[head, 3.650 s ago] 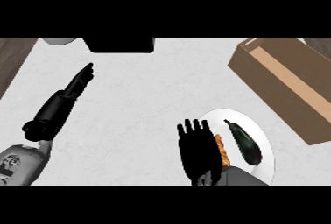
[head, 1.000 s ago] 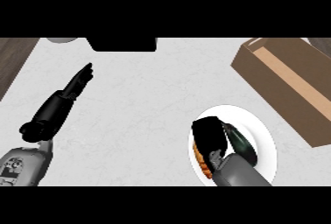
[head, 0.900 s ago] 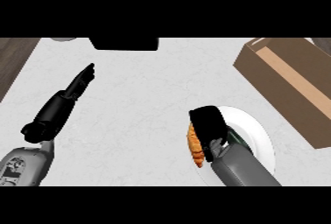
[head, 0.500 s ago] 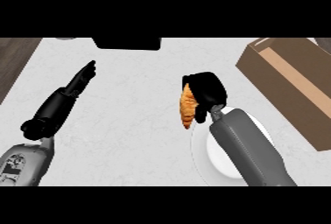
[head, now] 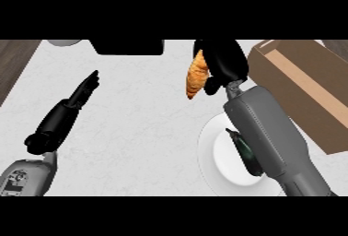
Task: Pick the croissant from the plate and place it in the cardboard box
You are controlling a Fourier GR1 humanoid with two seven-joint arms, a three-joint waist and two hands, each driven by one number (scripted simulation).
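My right hand (head: pixel 223 64) is shut on the golden croissant (head: pixel 196 74), holding it in the air above the counter, left of the cardboard box (head: pixel 303 90). The croissant hangs along the hand's left side, long axis roughly vertical. The box lies open at the right edge, its brown inside showing. The white plate (head: pixel 217 159) sits below, partly hidden by my right forearm. A dark object (head: pixel 242 150) stays on it. My left hand (head: pixel 84 90) rests open at the left, fingers straight and pointing away.
A black appliance (head: pixel 127 46) stands at the counter's far edge, with a pale round dish (head: pixel 62 42) to its left. Dark wood floor (head: pixel 15 64) shows beyond the counter's left edge.
My right hand closed on the croissant on the plate, lifted it off and carried it up and away, toward the box. The left hand has barely moved.
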